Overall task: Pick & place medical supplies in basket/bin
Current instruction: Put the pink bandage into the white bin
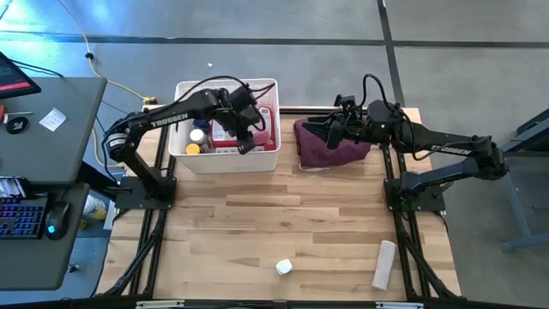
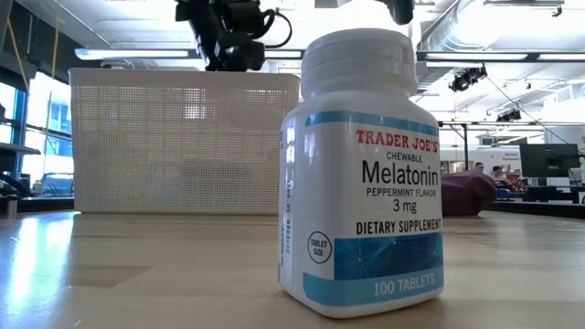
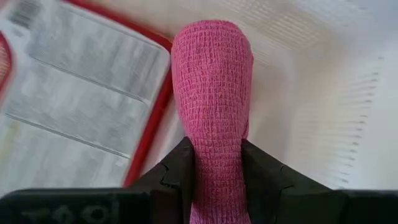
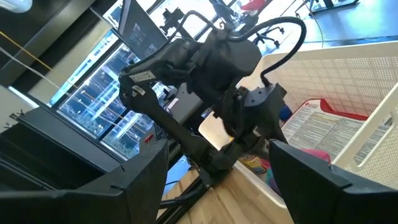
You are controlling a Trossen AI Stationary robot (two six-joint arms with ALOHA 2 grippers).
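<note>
Over the white basket (image 1: 225,159), which stands at the tabletop's far edge toward the left corner, the left gripper (image 1: 244,129) hangs with its fingers (image 3: 179,171) pinched on a pink cylinder (image 3: 214,106) wrapped in a woven, bandage-like cloth. The left wrist view shows that cylinder held upright between the two dark pads, inside the basket, with the lattice wall (image 3: 323,93) behind it and a flat red-edged case (image 3: 81,93) with printed text lying just beside it. From above, the basket also holds small bottles (image 1: 197,137) near its left wall. Beside the basket, along the same far edge, lies a maroon cloth bundle (image 1: 330,146), and the right gripper (image 1: 336,129) hovers over it; its two fingers (image 4: 329,180) stand spread apart with nothing between them, pointing toward the left arm (image 4: 205,68) and the basket. Near the tabletop's front edge a white melatonin bottle (image 1: 284,268) stands upright, well apart from the basket, and fills the low view (image 2: 361,174). A white cylinder (image 1: 383,264) lies on its side toward the front right corner.
</note>
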